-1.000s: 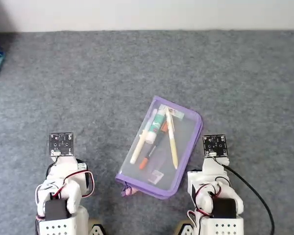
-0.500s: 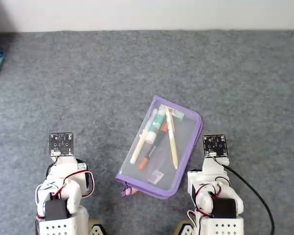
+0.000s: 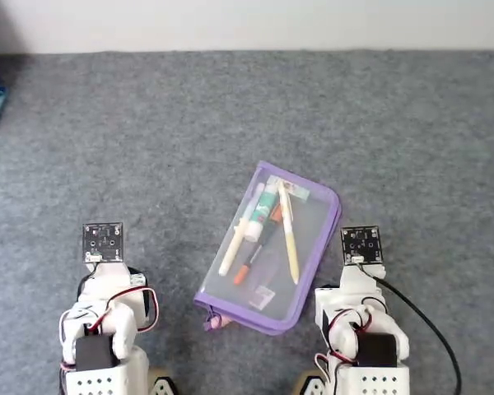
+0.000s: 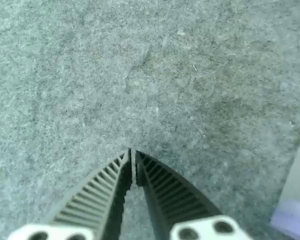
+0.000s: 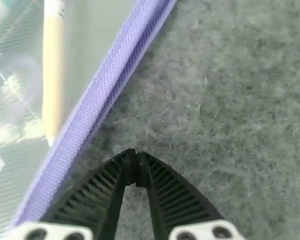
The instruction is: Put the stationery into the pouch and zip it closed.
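A clear, purple-edged pouch (image 3: 309, 239) holding pens (image 3: 289, 239) lies aslant on the grey table (image 3: 148, 140) between the two arms. The right jaws, pressed together, sit just beside its purple edge (image 5: 105, 95). The left jaws, likewise pressed together, are well apart from it.

No change shows over the last second. In the high view the pouch (image 3: 309, 247) lies at the same spot and the same slant in the lower middle of the frame. The stationery (image 3: 290, 239) inside it keeps its arrangement. The left arm (image 3: 107, 288) and right arm (image 3: 358, 300) sit folded at the lower edge exactly as before.
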